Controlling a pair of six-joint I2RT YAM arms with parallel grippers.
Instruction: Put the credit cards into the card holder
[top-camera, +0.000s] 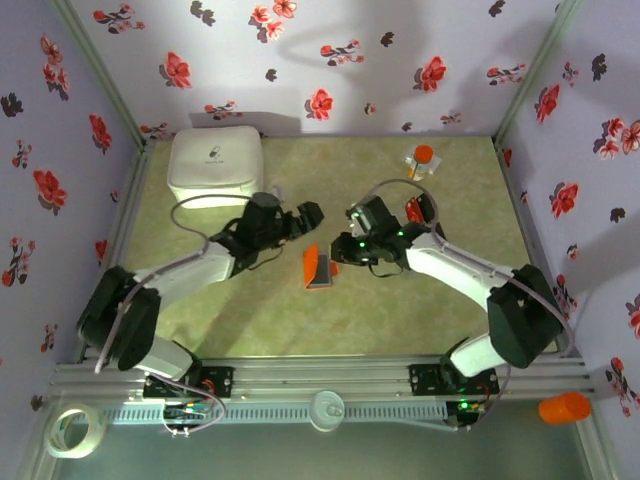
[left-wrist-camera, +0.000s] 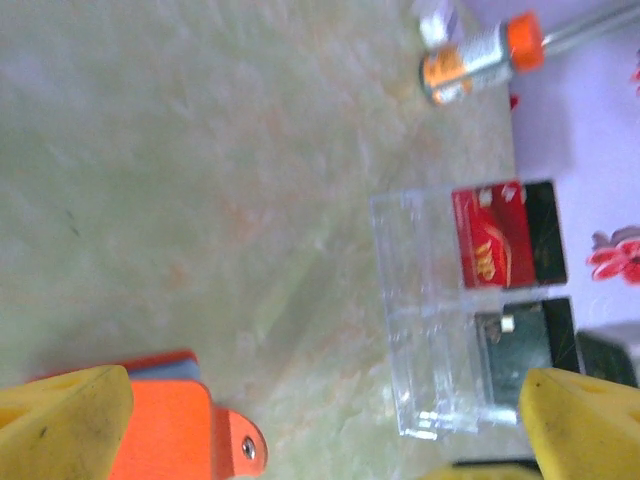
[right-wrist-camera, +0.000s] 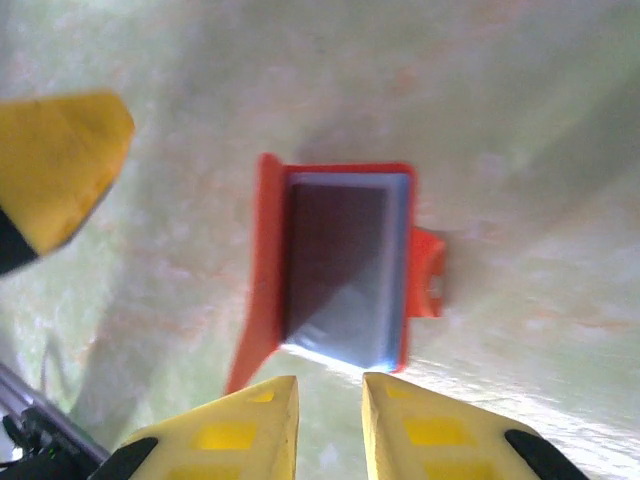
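The card holder (top-camera: 318, 268) lies open on the table's middle, orange-red with a blue-grey pocket (right-wrist-camera: 345, 270); a dark card face seems to sit in that pocket. My right gripper (right-wrist-camera: 328, 382) hovers just over its near edge, open by a narrow gap with nothing between its fingers. My left gripper (left-wrist-camera: 328, 400) is wide open and empty, the card holder (left-wrist-camera: 165, 430) beside its left finger (left-wrist-camera: 60, 425). A red credit card (left-wrist-camera: 492, 235) and black ones (left-wrist-camera: 545, 232) rest in a clear tray (left-wrist-camera: 425, 320) ahead of it.
A big white rounded box (top-camera: 215, 165) stands at the back left. An orange-capped bottle (top-camera: 423, 160) stands at the back right near the wall. The left gripper's yellow finger (right-wrist-camera: 60, 160) hangs left of the holder. Purple flowered walls enclose the table.
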